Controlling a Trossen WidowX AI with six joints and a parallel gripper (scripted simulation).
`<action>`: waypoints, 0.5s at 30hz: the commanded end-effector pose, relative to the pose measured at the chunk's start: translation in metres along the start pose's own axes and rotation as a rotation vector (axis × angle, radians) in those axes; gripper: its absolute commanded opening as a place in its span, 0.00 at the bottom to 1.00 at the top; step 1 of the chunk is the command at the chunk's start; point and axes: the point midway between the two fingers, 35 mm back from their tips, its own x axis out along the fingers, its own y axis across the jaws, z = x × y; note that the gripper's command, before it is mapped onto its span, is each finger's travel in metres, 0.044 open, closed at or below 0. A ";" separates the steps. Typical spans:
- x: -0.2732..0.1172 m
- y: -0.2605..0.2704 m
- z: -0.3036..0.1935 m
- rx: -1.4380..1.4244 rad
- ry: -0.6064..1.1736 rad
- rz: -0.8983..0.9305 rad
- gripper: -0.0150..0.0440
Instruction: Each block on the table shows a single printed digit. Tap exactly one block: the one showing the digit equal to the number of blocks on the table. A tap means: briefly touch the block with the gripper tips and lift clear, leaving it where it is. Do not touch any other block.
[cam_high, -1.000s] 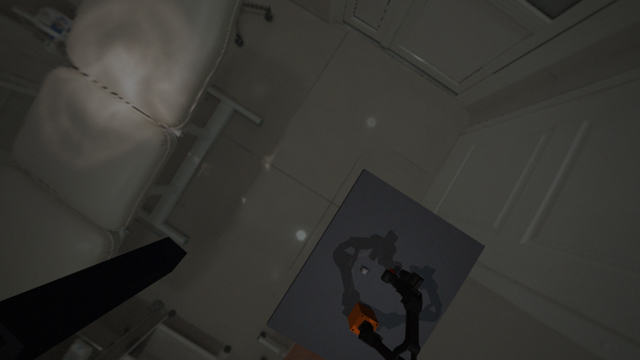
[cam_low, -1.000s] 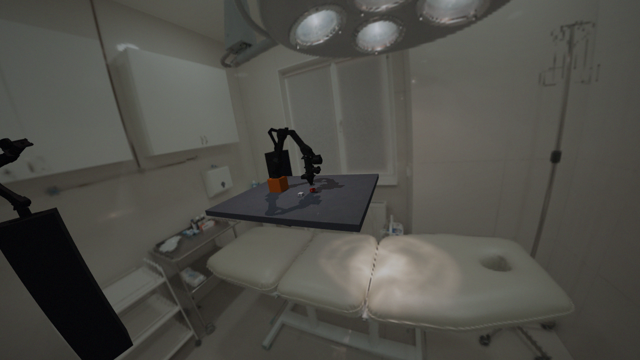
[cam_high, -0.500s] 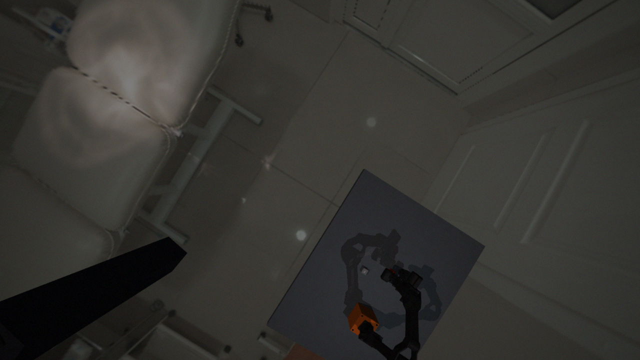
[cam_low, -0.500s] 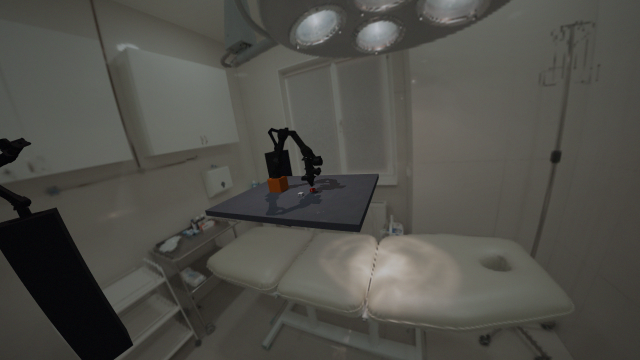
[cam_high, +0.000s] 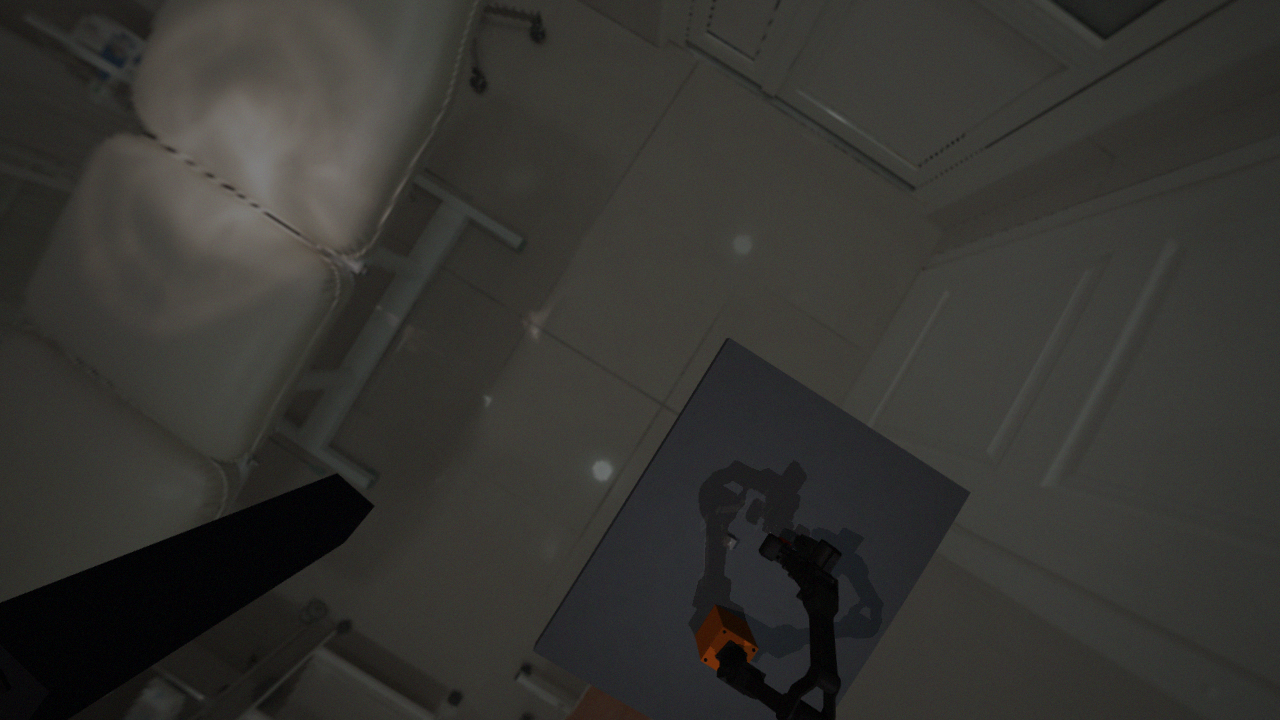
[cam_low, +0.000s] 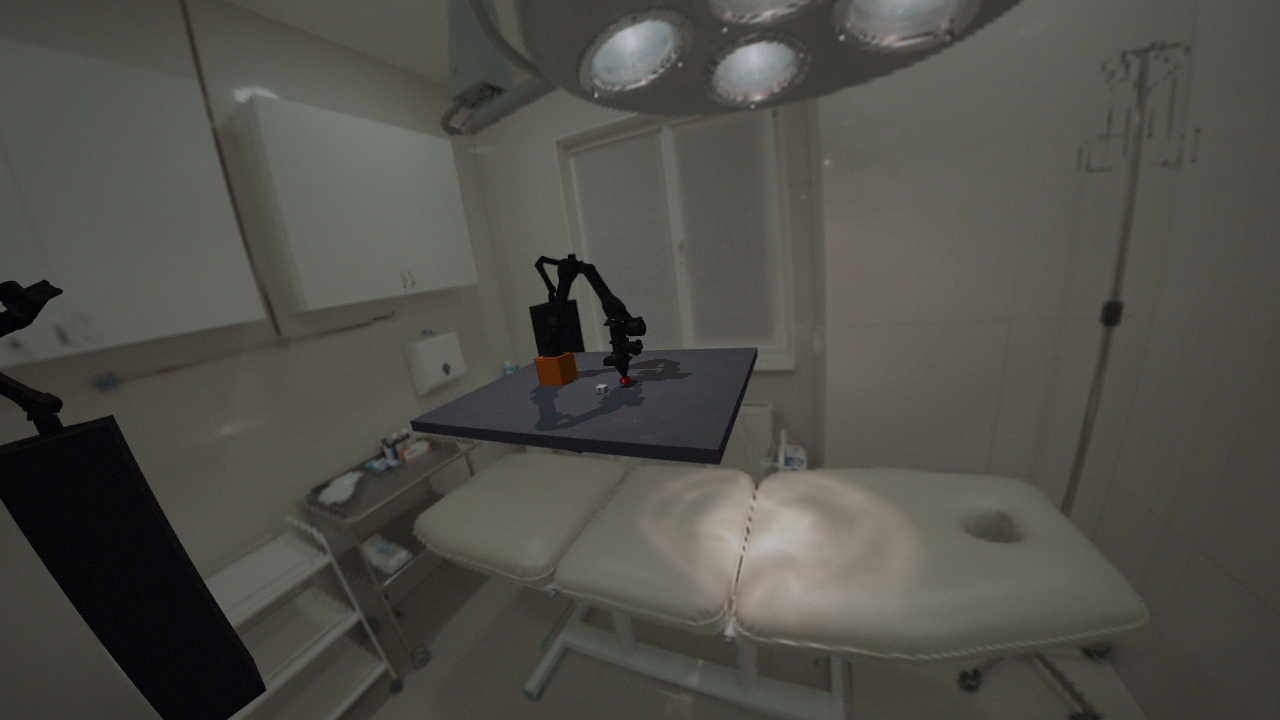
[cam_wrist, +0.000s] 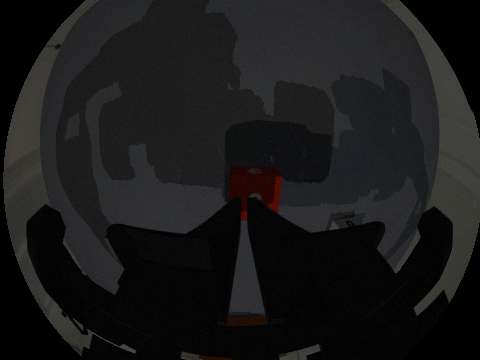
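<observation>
A small red block (cam_wrist: 255, 186) (cam_low: 626, 381) lies on the dark table (cam_high: 805, 420) (cam_low: 689, 420). My gripper (cam_wrist: 243, 204) (cam_low: 622, 372) (cam_high: 776, 546) is down at the table right by it. In the wrist view the fingertips stand almost together, with the red block showing just past the tips, not between them. A small white block (cam_high: 731, 540) (cam_low: 601, 386) lies on the table a little apart from the red one; the wrist view shows a pale block (cam_wrist: 343, 220) to the right of the fingers. I cannot read any digit.
An orange box (cam_high: 723, 634) (cam_low: 555, 368) stands on the table near the arm's base. Below the table are a padded couch (cam_low: 805, 537) and a trolley (cam_low: 358, 501). A black panel (cam_low: 107, 555) stands at the left.
</observation>
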 end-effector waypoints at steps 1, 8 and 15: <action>-0.002 0.000 0.000 0.000 0.000 0.000 0.29; -0.028 0.000 -0.001 0.004 0.002 0.000 0.29; -0.052 0.068 -0.009 -0.008 0.009 0.007 0.56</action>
